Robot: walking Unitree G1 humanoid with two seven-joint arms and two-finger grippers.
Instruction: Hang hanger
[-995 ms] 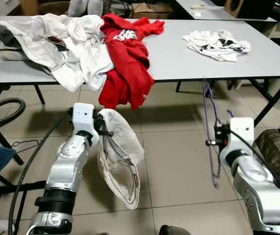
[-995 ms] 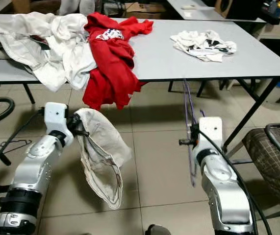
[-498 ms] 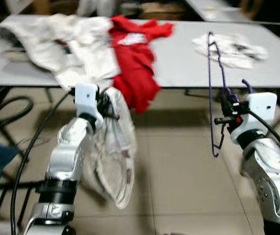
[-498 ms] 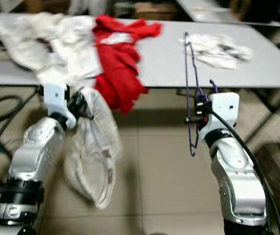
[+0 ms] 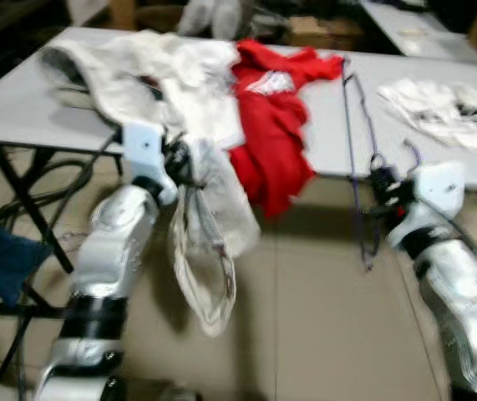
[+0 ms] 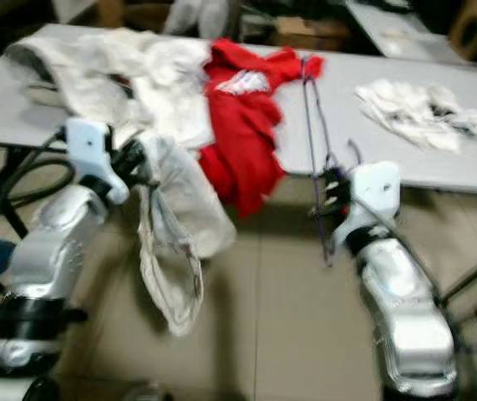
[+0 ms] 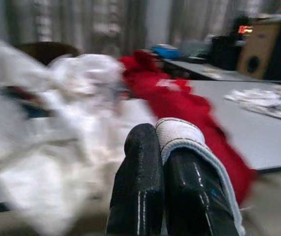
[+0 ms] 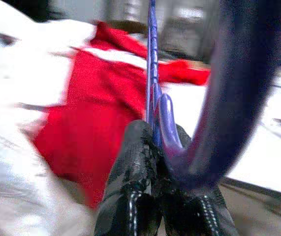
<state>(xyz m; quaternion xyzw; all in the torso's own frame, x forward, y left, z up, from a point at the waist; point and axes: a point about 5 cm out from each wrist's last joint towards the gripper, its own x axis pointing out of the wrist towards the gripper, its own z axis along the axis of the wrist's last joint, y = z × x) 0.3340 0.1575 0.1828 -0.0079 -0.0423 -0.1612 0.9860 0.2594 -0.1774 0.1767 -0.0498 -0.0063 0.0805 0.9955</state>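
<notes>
A garment and a hanger are being held up in front of the grey table (image 5: pixel 21 104).
An off-white garment (image 5: pixel 209 242) is being pinched by the left gripper (image 5: pixel 180 163), fingers (image 7: pixel 140 172) closed on the cloth, just below the table's near edge. Beside the red top (image 5: pixel 276 142) draped over that edge, the purple hanger (image 5: pixel 357 159) is being clamped by the right gripper (image 5: pixel 382 185), reaching upright across the tabletop.

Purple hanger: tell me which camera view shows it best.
The right eye view: the purple hanger stands whole and nearly upright, pinched in the right gripper before the table. The left eye view shows it too, slightly more blurred. The right wrist view gives a close, blurred piece at the fingers.
</notes>
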